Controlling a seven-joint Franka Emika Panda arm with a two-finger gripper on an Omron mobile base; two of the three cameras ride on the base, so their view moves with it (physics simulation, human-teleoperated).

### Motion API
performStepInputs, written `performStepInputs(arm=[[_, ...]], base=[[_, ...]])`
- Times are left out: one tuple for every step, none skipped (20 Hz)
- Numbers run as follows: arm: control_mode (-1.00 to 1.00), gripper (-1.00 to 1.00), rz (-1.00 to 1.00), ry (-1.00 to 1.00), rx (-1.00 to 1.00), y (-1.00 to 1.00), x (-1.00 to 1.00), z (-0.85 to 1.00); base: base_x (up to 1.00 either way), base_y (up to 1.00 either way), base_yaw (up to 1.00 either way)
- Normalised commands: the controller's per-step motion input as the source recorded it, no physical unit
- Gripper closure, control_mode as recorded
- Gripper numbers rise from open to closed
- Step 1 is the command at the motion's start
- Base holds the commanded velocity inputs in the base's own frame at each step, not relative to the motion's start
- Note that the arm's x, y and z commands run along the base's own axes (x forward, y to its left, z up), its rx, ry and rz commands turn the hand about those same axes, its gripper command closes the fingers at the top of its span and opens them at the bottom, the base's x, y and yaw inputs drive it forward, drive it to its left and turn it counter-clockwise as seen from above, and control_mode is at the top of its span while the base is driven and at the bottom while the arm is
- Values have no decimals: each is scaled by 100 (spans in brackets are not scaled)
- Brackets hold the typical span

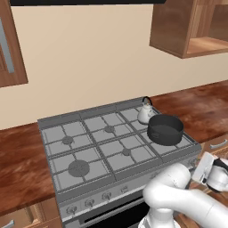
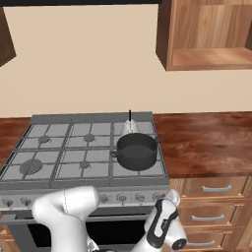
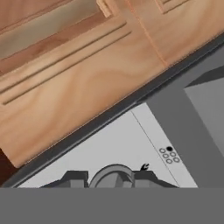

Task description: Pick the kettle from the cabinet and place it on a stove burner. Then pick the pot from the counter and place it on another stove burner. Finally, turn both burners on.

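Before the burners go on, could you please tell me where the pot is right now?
The pot sits on the stove's front right grate in both base views, just in front of the kettle on the back right grate.

Pot (image 1: 165, 129): matt dark metal. Kettle (image 1: 144, 113): smooth pale body. Counter (image 2: 206, 142): glossy reddish wood grain; cabinet (image 2: 206, 34): warm matt wood; stove (image 1: 89, 147): grey metal.
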Motion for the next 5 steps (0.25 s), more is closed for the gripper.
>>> performStepInputs(arm=[[-100,100,5,-8,-38,0,-9,9],[-100,100,5,-7,-38,0,-9,8],[-100,100,6,-5,-37,0,-8,8],[-100,100,6,-5,-37,0,-8,6],[-100,100,6,-4,-36,0,-5,4]], base=[[0,0,0],[0,0,0],[0,0,0],[0,0,0],[0,0,0]])
